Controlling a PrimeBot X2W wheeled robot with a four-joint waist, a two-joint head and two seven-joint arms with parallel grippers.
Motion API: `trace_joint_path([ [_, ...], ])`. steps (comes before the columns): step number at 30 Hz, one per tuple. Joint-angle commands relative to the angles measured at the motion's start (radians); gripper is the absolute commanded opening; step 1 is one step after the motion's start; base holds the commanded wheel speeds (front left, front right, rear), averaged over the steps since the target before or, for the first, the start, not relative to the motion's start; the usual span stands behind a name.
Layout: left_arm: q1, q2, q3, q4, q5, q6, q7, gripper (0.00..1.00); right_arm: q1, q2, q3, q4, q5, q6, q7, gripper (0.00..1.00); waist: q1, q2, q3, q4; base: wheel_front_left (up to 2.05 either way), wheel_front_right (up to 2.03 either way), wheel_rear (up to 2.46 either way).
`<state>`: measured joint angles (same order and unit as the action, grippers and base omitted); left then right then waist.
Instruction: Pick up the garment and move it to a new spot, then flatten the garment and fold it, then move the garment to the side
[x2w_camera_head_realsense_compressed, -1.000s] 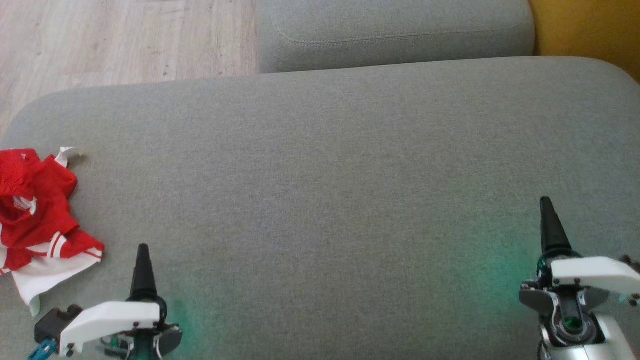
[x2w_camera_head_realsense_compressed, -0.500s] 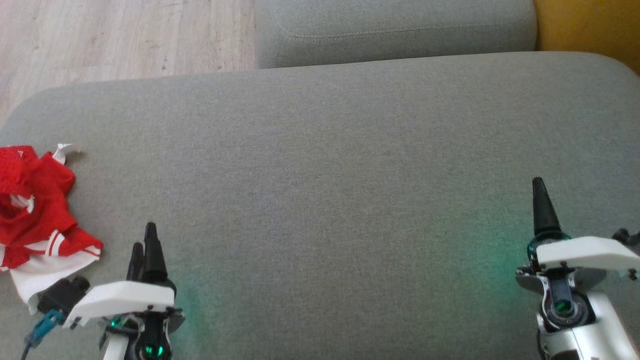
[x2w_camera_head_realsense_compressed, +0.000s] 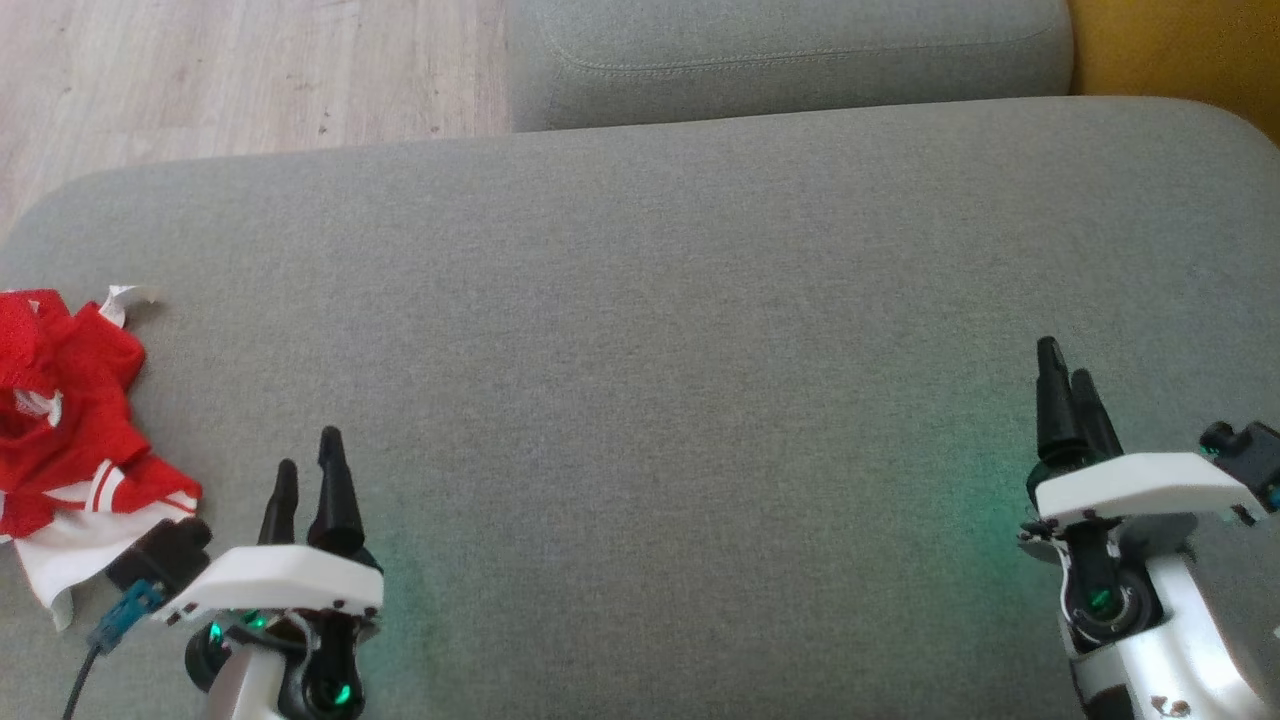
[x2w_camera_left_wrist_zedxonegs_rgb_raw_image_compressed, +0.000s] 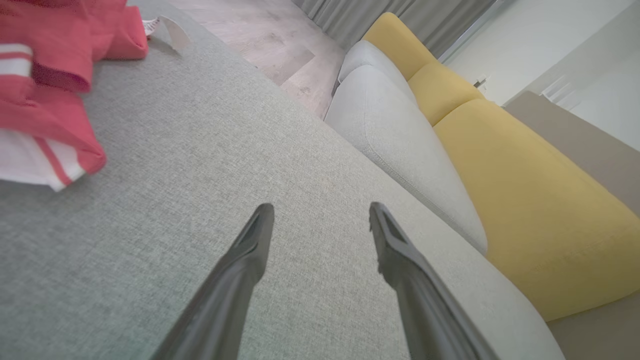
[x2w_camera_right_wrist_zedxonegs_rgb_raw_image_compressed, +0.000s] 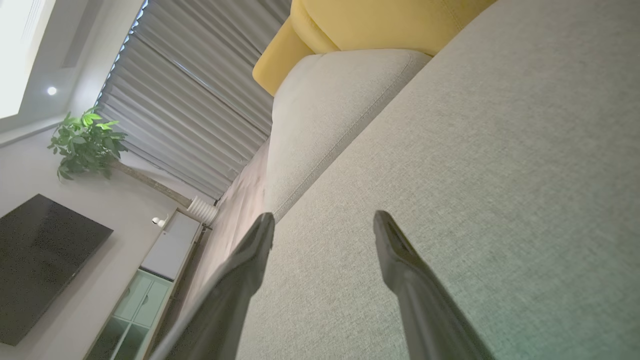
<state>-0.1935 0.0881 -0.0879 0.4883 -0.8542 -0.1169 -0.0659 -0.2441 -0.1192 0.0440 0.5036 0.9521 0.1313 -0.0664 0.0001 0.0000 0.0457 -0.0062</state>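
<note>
Left pincer (x2w_camera_head_realsense_compressed: 308, 450) advanced; crumpled red-white garment (x2w_camera_head_realsense_compressed: 70, 420)

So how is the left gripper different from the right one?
The left gripper is close beside the red garment; the right gripper is far across the grey cushion from it. In the head view, the left gripper's fingers show a clear gap, while the right gripper's overlap. Both are open, empty and over the cushion.

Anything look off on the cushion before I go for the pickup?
Only the red-and-white garment: bunched in a heap at the left end of the grey cushion, cut by the frame. Nothing else stands out.
</note>
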Motion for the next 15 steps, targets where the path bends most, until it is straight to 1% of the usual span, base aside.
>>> trace_joint_path([
  [1, -0.061, 0.018, 0.005, -0.017, 0.041, 0.009, -0.014, 1.00, -0.064, -0.022, 0.019, -0.024, -0.041, 0.000, -0.015, 1.00, -0.0001, 0.0000, 0.000, 0.000, 0.00, 0.00, 0.00],
  [11, -0.085, 0.019, -0.029, 0.001, 0.188, 0.038, -0.044, 1.00, -0.089, -0.020, 0.057, -0.005, -0.191, 0.000, -0.044, 1.00, -0.0001, 0.0000, 0.000, -0.004, 0.00, 0.00, 0.00],
  [15, -0.092, 0.019, -0.038, 0.002, 0.228, 0.046, -0.053, 1.00, -0.096, -0.020, 0.066, 0.007, -0.231, 0.000, -0.053, 1.00, -0.0001, 0.0000, 0.001, -0.004, 0.00, 0.00, 0.00],
])
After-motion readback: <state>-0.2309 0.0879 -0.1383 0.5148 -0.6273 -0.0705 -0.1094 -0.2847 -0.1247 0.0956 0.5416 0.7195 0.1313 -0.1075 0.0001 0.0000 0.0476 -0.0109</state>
